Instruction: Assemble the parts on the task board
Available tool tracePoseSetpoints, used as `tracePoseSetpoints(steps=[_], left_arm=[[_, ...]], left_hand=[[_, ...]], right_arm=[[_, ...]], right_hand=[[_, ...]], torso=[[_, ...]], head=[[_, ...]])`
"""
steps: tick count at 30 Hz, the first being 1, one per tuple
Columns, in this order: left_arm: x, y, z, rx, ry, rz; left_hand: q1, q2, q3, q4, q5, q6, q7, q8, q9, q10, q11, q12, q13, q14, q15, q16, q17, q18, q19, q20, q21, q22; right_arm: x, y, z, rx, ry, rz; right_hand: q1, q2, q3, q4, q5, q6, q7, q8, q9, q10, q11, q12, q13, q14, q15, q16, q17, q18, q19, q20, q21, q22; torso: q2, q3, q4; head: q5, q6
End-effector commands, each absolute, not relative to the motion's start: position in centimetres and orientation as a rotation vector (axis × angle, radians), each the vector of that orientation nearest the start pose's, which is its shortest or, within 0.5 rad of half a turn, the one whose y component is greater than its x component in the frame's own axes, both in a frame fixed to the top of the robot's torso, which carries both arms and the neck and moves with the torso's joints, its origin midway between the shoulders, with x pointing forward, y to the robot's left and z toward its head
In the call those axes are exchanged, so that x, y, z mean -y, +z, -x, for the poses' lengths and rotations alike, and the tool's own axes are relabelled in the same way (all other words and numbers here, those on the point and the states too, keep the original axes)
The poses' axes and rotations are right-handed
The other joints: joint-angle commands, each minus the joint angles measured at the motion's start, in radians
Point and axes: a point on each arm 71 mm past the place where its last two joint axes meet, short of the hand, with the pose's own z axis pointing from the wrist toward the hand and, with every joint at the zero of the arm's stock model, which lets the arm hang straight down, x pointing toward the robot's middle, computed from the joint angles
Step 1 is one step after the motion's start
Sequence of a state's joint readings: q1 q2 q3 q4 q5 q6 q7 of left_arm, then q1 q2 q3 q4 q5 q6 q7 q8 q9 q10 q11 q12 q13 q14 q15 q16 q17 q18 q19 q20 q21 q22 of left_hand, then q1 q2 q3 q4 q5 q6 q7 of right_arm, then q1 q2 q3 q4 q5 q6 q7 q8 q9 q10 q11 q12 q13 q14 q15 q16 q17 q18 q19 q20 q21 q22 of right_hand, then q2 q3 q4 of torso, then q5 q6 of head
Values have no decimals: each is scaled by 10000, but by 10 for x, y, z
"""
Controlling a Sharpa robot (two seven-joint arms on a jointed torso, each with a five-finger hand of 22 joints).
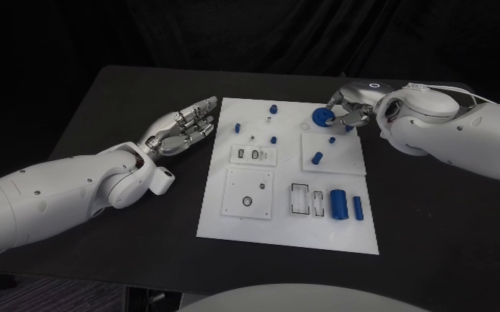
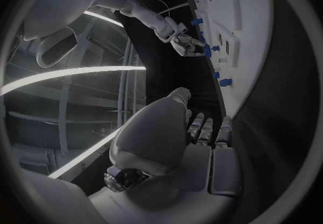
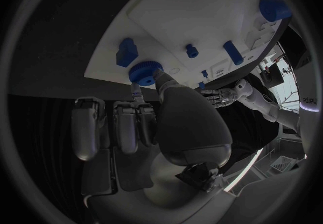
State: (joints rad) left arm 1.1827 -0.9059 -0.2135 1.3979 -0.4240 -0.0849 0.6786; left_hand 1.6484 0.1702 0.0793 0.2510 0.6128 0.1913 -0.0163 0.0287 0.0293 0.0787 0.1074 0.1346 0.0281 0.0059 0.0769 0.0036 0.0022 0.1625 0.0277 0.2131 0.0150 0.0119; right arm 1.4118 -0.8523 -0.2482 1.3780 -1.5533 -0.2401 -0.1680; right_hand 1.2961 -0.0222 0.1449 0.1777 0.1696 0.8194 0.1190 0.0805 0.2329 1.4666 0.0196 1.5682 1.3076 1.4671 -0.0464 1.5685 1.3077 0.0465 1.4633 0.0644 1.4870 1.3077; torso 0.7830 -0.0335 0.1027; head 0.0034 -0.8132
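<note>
Black bench point(image 1: 125, 95) carrying white task board point(image 1: 287, 232), right hand point(image 1: 349, 113) pinching a round blue part point(image 1: 324, 116) at the board's far edge, left hand point(image 1: 183, 130) empty, fingers spread beside the board

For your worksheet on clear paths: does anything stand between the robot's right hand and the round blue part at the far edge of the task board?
No. The right hand already touches the round blue part, its fingertips at the rim, so nothing lies between them. In the right wrist view the part sits right at the fingertips over the task board.
</note>
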Motion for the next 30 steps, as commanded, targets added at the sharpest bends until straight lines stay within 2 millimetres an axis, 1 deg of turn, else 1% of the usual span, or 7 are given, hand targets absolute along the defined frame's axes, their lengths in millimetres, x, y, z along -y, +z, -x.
tracePoseSetpoints(steps=[1,16,24,27,28,29,30], left_arm=[[-256,-224,-462,-14607,-16815,4565],[-258,-226,-462,-14756,-16796,4643],[-258,-226,-462,-14829,-16788,4678],[-258,-227,-462,-14844,-16786,4684],[-258,-227,-462,-14849,-16785,4687],[-258,-227,-462,-14857,-16783,4690],[-257,-227,-463,-14868,-16781,4695]], left_hand=[[-45,-29,61,3,-5,48,-45,54,8,-23,30,-25,-4,-18,74,-15,-1,178,-1,32,22,11],[-44,-17,87,-18,-7,176,-13,85,26,-40,55,-30,-3,-5,118,-8,5,180,21,88,34,18],[-45,-17,90,-21,-8,201,-3,91,30,-39,61,-29,-3,-2,127,-7,7,180,24,96,36,19],[-45,-17,95,-26,-9,211,10,95,31,-39,69,-27,-2,-4,136,-8,6,180,27,107,37,20],[-45,-17,95,-26,-9,211,10,95,31,-39,69,-27,-2,-4,136,-8,6,180,27,107,37,20],[-45,-17,95,-26,-9,211,10,95,31,-39,69,-27,-2,-4,136,-8,6,180,27,107,37,20],[-45,-17,95,-26,-9,211,10,95,31,-39,69,-27,-2,-4,136,-8,6,180,27,107,37,20]], right_arm=[[258,-165,-524,-16836,2875,2902],[254,-171,-526,-16918,2971,3047],[252,-172,-527,-16950,3017,3099],[251,-172,-526,-16903,3079,3125],[251,-172,-526,-16877,3110,3138],[250,-172,-526,-16843,3151,3156],[250,-171,-526,-16792,3207,3178]], right_hand=[[-68,-14,-68,-8,-48,-85,-7,-67,10,1042,46,26,2632,1037,64,23,2631,-162,358,68,0,1844],[15,35,-33,-77,8,-175,-73,-108,-5,1042,3,26,2632,1009,40,-27,2544,-135,293,56,-78,1781],[60,67,-14,-125,47,-113,-176,-73,2,1042,-70,26,2632,962,-14,-115,2401,-101,208,19,-181,1701],[95,83,2,-164,111,42,-227,-1,31,1042,-119,26,2632,955,-58,-129,2383,-95,192,-21,-205,1689],[139,101,34,-208,289,308,-267,125,94,1042,-159,26,2632,956,-96,-130,2385,-95,191,-58,-213,1692],[152,106,47,-222,337,369,-281,149,108,1042,-174,26,2632,952,-107,-137,2375,-92,185,-73,-223,1686],[229,140,113,-293,530,710,-370,304,200,1042,-250,26,2632,950,-164,-144,2369,-91,185,-128,-232,1690]], torso=[[1,2,9],[2,-5,0],[-3,-1,7],[1,-2,2],[1,-3,1],[1,-3,-1],[1,-3,-1]], head=[[-19,-30],[9,-50],[-1,-58],[6,-57],[11,-57],[23,-62],[23,-62]])
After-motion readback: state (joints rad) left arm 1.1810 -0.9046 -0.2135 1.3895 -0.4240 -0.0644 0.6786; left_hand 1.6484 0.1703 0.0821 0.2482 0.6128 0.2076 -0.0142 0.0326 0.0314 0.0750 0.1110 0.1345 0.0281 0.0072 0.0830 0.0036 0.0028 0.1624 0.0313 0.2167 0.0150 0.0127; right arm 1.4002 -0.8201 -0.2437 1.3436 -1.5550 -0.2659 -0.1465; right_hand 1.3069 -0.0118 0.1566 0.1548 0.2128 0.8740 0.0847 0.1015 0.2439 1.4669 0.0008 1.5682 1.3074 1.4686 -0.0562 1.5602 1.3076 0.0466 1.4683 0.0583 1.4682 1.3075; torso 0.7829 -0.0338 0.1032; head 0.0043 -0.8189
